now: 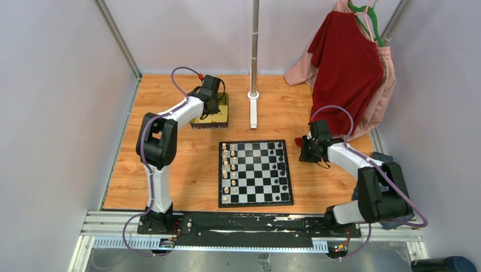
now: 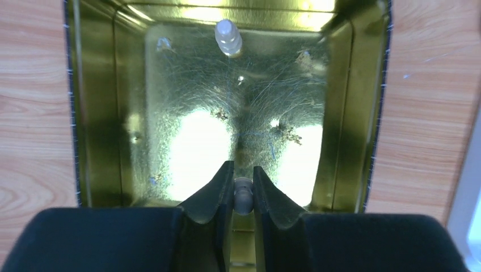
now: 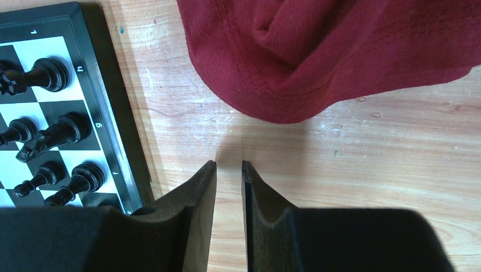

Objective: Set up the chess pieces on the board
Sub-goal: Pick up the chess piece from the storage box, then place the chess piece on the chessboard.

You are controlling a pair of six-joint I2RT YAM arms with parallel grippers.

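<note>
The board (image 1: 256, 202) lies at the table's middle, with cream chess pieces (image 1: 229, 170) along its left columns and black ones (image 1: 281, 170) along its right. My left gripper (image 2: 243, 170) hangs over the open gold tin (image 2: 96, 113) at the back left and is shut on a pale chess piece (image 2: 243, 195). One more pale piece (image 2: 228, 37) lies at the tin's far end. My right gripper (image 3: 228, 164) is narrowly open and empty, over bare wood just right of the board's edge (image 3: 110, 113), near black pieces (image 3: 62, 130).
A red garment (image 3: 340, 51) hangs from a hanger at the back right and drapes onto the table just beyond my right gripper. A metal pole on a base (image 1: 253, 96) stands behind the board. Grey walls close in the sides.
</note>
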